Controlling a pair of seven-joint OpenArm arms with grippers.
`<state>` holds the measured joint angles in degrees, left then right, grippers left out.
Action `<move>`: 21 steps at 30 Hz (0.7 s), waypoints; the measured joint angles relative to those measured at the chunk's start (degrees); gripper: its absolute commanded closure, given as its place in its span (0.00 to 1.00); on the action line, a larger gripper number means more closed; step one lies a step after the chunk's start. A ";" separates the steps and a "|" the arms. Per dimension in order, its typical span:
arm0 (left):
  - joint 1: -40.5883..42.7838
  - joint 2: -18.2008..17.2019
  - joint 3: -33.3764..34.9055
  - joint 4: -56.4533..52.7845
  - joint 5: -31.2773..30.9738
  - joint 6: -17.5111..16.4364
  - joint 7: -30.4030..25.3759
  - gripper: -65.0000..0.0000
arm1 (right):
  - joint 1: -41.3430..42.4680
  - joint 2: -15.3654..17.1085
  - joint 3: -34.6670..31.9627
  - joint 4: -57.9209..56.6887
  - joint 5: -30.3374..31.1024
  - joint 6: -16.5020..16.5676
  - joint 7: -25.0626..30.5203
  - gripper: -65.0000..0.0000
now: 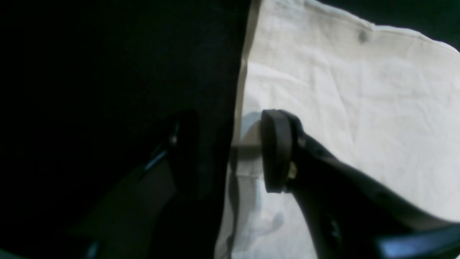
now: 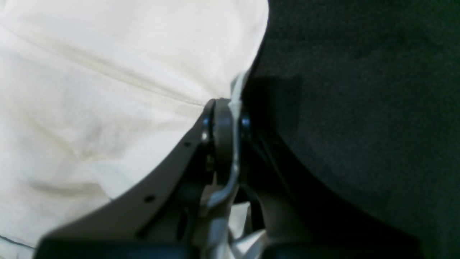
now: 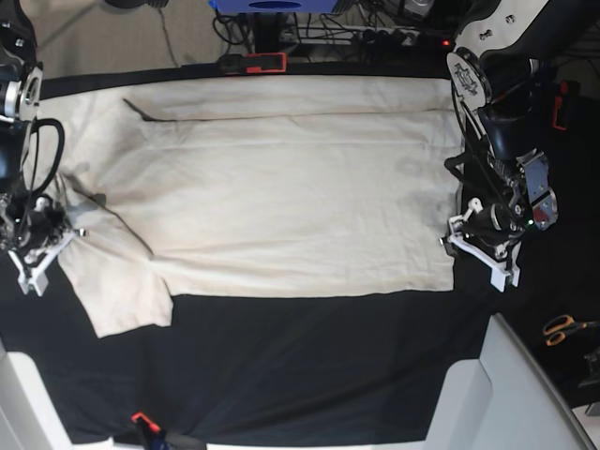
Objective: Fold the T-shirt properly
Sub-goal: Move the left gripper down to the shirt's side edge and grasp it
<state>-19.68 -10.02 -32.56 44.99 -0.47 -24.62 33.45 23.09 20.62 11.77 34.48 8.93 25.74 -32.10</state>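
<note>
1. Across the desk's (image 3: 309,366) far half the T-shirt (image 3: 281,206) is lying spread wide, seemingly folded lengthwise once; further folds are remaining.
2. At its left edge, the right claw (image 2: 230,140) is pinching the shirt; the left claw (image 1: 224,151) is straddling the right edge, spread.
3. Scissors (image 3: 562,328) are lying near right on black cloth; cables are trailing beyond.

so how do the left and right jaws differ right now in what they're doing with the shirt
The left gripper is open, its jaws standing on either side of the T-shirt edge without pinching it. The right gripper is shut, with cloth clamped between its jaws. In the base view the left sits at the hem end, the right at the sleeve end. Both are at the shirt's edge.
</note>
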 measured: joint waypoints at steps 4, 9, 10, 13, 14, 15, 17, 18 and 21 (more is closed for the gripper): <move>-0.17 0.63 -0.02 -0.92 -0.02 0.39 -0.98 0.56 | 0.00 -0.09 0.00 0.00 -0.02 -0.02 0.02 1.00; -0.50 1.62 -0.13 -2.25 -0.61 0.59 -2.78 0.57 | 0.00 -0.13 0.00 0.00 -0.02 -0.04 0.00 1.00; -0.50 1.84 -0.13 -2.25 -0.66 0.61 -2.86 0.57 | 0.00 -0.13 0.00 0.00 -0.02 -0.02 0.00 1.00; -0.48 2.49 -0.13 -2.36 -0.90 0.61 -2.97 0.57 | 0.00 -0.09 0.00 0.00 0.00 -0.02 0.00 1.00; -0.24 2.93 -0.13 -2.08 -1.11 0.59 -3.43 0.57 | 0.00 -0.09 0.00 0.00 0.00 -0.02 0.00 1.00; 0.02 3.08 -0.13 -2.03 -1.27 0.59 -3.98 0.57 | 0.00 -0.11 0.00 0.00 -0.02 -0.02 0.00 1.00; 0.20 3.19 -0.13 -2.03 -1.51 0.42 -4.17 0.57 | 0.00 -0.11 0.00 0.00 0.00 -0.02 0.02 1.00; 0.17 3.19 -0.13 -2.12 -1.49 0.42 -4.15 0.57 | 0.00 -0.09 0.00 0.00 0.00 -0.02 0.02 1.00; 0.37 3.34 -0.15 -2.14 -1.55 0.42 -4.35 0.71 | 0.00 -0.13 0.00 0.00 -0.02 -0.04 0.02 1.00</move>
<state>-19.31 -6.68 -32.71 42.85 -2.02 -24.21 29.10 23.09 20.49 11.77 34.48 8.91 25.69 -32.08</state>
